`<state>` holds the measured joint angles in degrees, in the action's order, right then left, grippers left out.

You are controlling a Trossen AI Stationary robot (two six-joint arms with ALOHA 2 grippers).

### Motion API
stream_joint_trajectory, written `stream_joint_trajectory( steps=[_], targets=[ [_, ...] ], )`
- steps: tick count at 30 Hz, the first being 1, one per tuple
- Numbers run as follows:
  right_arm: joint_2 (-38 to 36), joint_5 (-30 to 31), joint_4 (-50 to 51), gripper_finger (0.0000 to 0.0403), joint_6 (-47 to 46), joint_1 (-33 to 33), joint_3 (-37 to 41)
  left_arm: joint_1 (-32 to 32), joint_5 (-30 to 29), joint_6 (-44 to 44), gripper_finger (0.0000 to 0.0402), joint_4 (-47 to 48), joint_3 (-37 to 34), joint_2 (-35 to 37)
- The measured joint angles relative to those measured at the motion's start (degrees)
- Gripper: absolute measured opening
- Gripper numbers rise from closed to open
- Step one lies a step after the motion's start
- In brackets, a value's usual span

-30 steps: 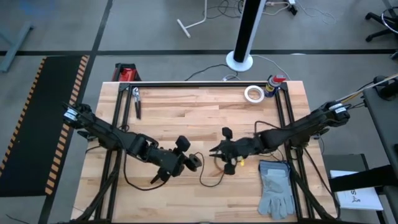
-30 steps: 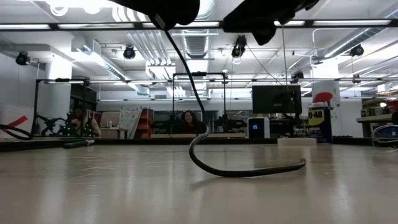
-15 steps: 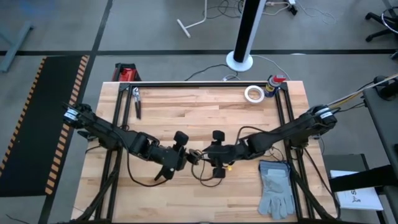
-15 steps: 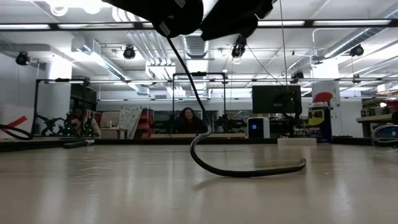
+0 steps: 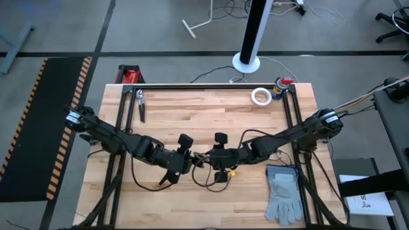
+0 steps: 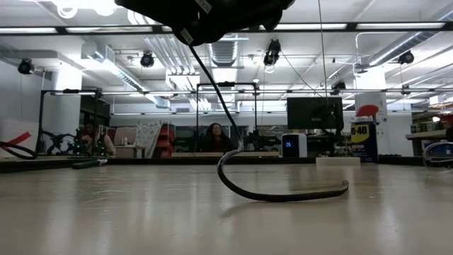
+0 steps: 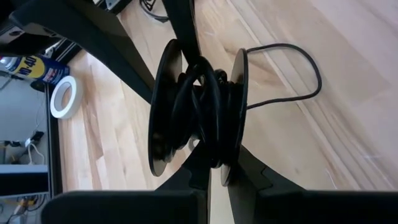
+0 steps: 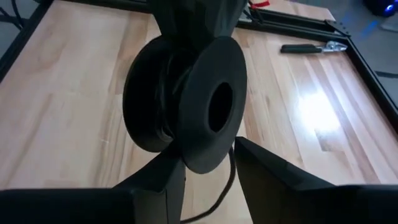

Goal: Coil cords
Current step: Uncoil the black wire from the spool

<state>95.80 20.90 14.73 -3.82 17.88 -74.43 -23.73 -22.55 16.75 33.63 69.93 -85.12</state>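
Over the middle of the counter (image 5: 192, 108) in the high view, I've got both arms stretched low and inward, the left gripper (image 5: 185, 160) and right gripper (image 5: 214, 160) nearly nose to nose. Between them sits the cord (image 5: 204, 179), partly wound, with a loose loop trailing toward the front edge.

Low view: the slack droops from the arms overhead and curls along the wood.

Left wrist view: cord turns are wrapped on a black spool (image 7: 199, 112), which sits between my fingers, so I'd call that gripper clamped on it.

Right wrist view: the same spool's flange fills the frame; can't tell whether these fingers pinch anything.

Mid-wind, I reckon. Next: feed the slack round without snagging.
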Motion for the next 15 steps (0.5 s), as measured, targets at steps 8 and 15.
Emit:
stream_joint_trajectory(
  steps=[8, 15],
  targets=[
    [0.0, -0.3, -0.1, 0.0101, 0.9, -0.6, -0.2, 0.0, -0.1, 0.1, 0.0017, -0.5, 0.0, 0.0],
    [0.9, 0.4, -0.3, 0.0045, 2.3, -0.9, -0.2, 0.2, 0.0, 0.0, 0.0017, -0.6, -0.1, 0.0]
  ],
)
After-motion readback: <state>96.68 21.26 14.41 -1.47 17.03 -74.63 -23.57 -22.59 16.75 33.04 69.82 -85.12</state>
